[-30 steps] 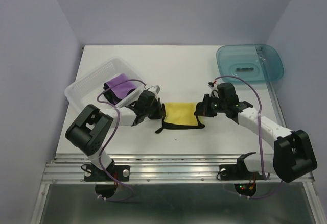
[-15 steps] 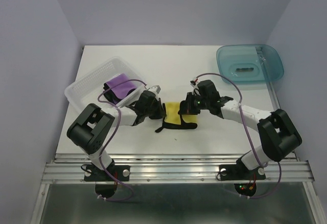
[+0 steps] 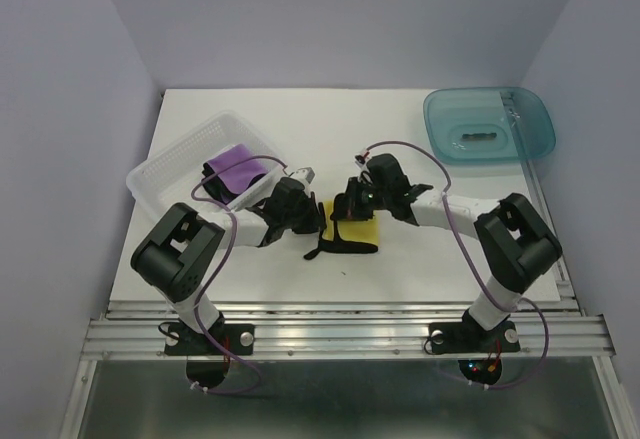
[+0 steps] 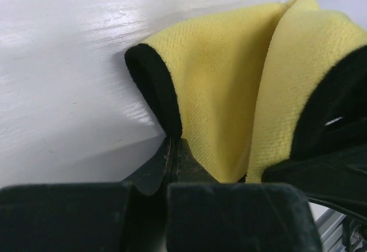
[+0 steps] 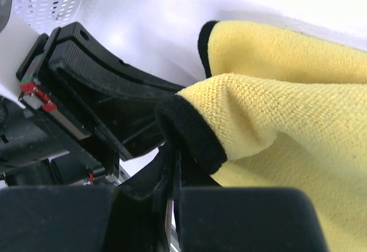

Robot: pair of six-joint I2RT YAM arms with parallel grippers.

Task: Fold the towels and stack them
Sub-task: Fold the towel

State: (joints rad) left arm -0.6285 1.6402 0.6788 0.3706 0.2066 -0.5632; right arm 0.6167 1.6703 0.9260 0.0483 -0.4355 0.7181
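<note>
Seen from above, the yellow towel [image 3: 362, 231] lies partly hidden beneath the right gripper [image 3: 340, 215]; both wrist views cut it off at the right edge.

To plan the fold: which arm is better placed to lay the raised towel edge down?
Right: the right fingers hold the yellow towel by its raised edge, close beside the left fingers, which clamp the other edge.
</note>
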